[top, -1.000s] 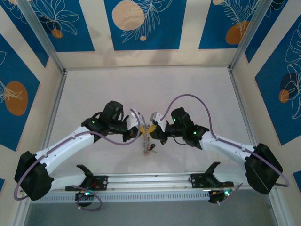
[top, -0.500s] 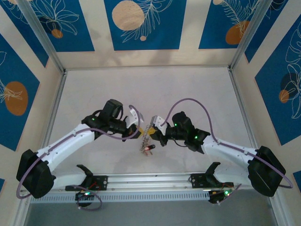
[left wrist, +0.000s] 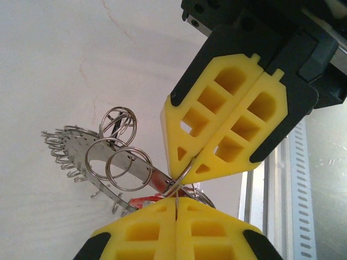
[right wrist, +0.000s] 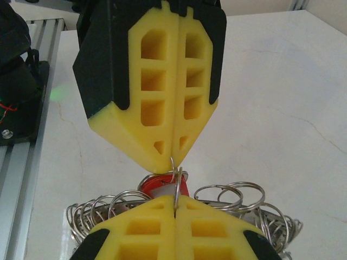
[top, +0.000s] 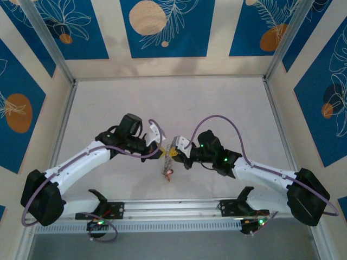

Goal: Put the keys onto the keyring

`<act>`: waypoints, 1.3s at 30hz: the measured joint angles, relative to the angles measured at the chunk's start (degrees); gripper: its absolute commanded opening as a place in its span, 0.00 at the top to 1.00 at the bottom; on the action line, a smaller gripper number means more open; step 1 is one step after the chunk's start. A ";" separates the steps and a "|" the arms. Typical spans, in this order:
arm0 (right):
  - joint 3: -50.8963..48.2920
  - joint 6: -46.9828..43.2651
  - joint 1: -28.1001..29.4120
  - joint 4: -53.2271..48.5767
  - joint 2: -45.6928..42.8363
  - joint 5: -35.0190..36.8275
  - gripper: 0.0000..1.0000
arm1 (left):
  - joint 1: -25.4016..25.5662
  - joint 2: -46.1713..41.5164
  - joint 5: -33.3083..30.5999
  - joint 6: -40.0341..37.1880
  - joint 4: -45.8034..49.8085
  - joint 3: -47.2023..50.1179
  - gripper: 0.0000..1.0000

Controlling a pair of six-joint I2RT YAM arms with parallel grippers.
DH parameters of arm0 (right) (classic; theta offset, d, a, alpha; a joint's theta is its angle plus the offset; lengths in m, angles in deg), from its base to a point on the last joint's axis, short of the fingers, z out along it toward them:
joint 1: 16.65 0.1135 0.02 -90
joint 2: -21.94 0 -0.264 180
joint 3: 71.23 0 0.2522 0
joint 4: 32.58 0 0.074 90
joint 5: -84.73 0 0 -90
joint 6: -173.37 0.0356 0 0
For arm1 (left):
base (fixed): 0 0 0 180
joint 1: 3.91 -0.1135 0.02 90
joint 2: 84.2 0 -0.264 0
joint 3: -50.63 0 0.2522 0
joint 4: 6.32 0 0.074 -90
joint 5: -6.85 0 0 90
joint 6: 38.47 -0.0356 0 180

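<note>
Now | table (top: 217, 108): white, both arms meeting over its near middle | left gripper (left wrist: 176, 201): closed, pinching keyring (right wrist: 175, 187) | right gripper (right wrist: 174, 199): closed on same keyring, tip to tip | bunch of rings (left wrist: 78, 145): hanging beneath | red key (right wrist: 157, 187): just behind keyring, off the table.

Both wrist cameras face the keyring (left wrist: 186, 167) very closely, from opposite sides; the top camera looks down on it from high above and behind.
</note>
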State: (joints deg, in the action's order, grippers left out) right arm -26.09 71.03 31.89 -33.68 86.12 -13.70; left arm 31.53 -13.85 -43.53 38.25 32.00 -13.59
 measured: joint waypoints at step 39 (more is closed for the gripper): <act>-2.27 -7.26 5.64 4.17 -1.70 16.20 1.00 | -1.57 1.31 1.38 4.39 -1.27 -0.02 1.00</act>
State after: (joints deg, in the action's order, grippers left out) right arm -28.37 63.77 37.53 -29.50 84.42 2.50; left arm 29.95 -12.54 -42.16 42.64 30.73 -13.61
